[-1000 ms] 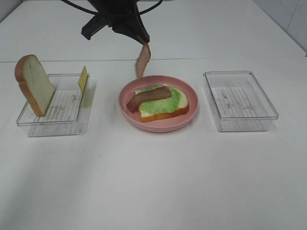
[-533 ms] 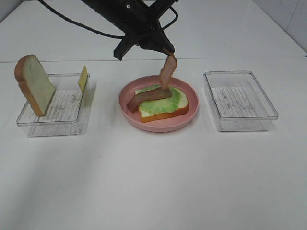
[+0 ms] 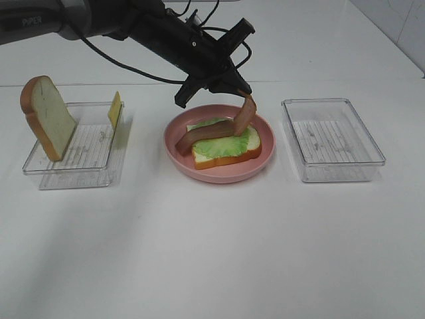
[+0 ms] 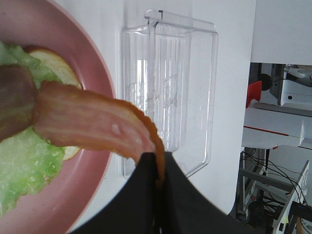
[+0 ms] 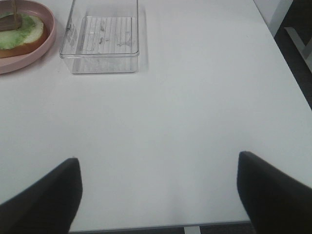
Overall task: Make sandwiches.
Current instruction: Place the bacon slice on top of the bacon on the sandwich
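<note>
Left end effector (image 3: 246, 95) pinches bacon strip (image 3: 245, 114).

So the whole setup sits on a plain white matte tabletop (image 3: 212, 252), with a faint line running across it toward the far side. Three things rest directly on it in a row, none of them touching. There's a clear rectangular plastic tray (image 3: 93, 143) on the left, a round pink plate (image 3: 219, 176) in the middle and a second clear rectangular plastic tray (image 3: 332, 143) on the right. The left one might actually be two trays nested together, hard to say through the clear plastic.
</note>
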